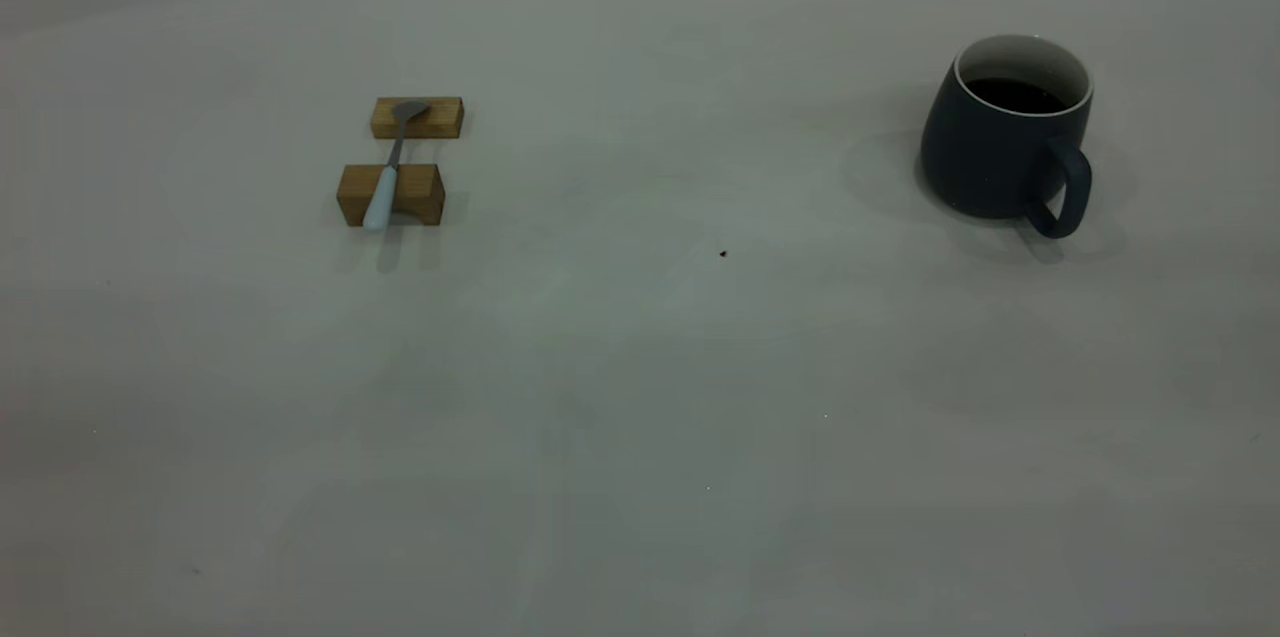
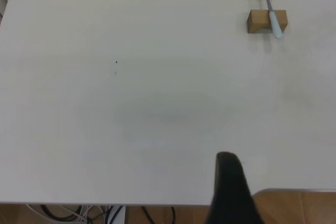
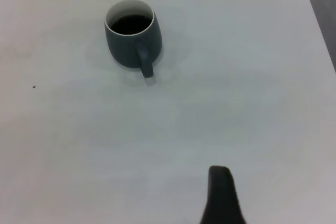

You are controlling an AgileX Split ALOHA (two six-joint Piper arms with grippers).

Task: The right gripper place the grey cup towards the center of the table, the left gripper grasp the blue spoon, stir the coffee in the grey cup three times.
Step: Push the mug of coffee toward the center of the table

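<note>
grey cup (image 1: 1000, 152) right, blue spoon (image 1: 385, 179) left – apart

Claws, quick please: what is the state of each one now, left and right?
Left claw: cannot be told; only one dark finger shows, far from the blue spoon.
Right claw: cannot be told; holds nothing visible, away from the grey cup.

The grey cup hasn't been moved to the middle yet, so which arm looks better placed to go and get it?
Right. The grey cup stands on the table's right side, in the right wrist view, handle turned toward that camera. The left wrist view shows the blue spoon, not the cup.
</note>
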